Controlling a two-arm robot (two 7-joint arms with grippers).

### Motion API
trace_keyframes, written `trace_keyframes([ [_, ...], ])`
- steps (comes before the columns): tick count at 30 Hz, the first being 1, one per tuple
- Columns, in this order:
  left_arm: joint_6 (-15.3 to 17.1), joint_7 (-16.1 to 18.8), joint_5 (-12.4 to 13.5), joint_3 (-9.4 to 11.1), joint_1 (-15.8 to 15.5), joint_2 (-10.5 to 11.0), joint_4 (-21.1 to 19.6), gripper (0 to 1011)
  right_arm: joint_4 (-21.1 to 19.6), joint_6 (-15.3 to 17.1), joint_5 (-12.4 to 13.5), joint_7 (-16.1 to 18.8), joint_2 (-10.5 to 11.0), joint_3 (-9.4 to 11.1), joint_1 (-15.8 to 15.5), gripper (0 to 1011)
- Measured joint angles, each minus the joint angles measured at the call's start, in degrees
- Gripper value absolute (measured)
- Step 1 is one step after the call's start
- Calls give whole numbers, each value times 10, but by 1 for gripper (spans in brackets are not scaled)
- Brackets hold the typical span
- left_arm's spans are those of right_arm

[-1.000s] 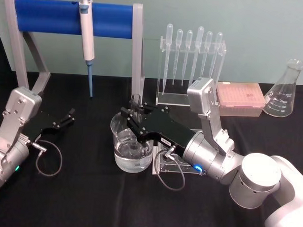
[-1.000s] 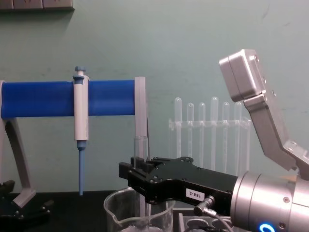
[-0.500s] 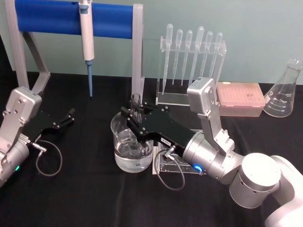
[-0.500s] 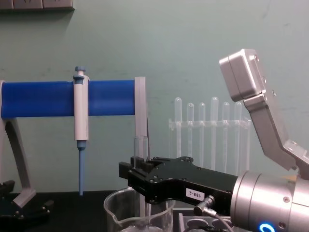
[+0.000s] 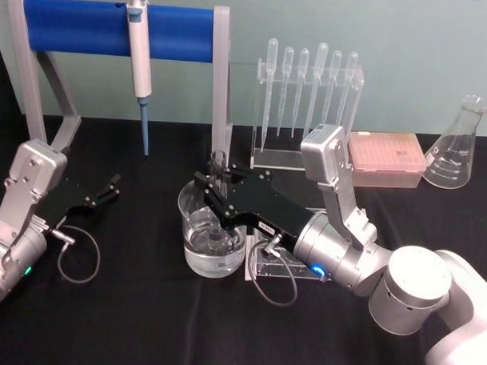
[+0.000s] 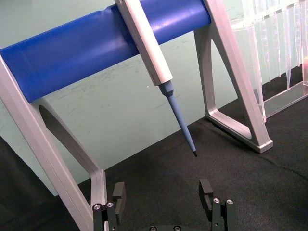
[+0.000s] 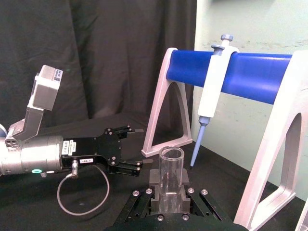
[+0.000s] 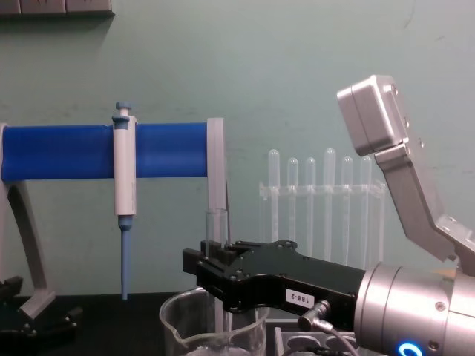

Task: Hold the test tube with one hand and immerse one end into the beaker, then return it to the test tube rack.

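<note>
- The beaker (image 5: pixel 188 221) holds clear water; the test tube (image 5: pixel 219 161) stands upright in it, low end under water
- The right gripper (image 5: pixel 214 186) is squeezed tight on the test tube; nothing has moved since before
- The left gripper (image 5: pixel 112 185) sits far off, jaws wide, empty

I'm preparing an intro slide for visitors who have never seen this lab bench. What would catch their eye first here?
At the middle of the table, the black, blocky right gripper clamps the upright test tube, whose lower end reaches down inside the beaker of clear liquid. Behind it, a white-and-blue pipettor hangs from a bright blue bar. The left gripper rests open at the table's left.
</note>
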Motion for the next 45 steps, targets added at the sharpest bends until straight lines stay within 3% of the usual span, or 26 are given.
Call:
trace_keyframes([
  [45, 0, 0, 0, 0, 0, 0, 0, 1000, 0, 0, 0, 0, 0, 0, 0, 225],
])
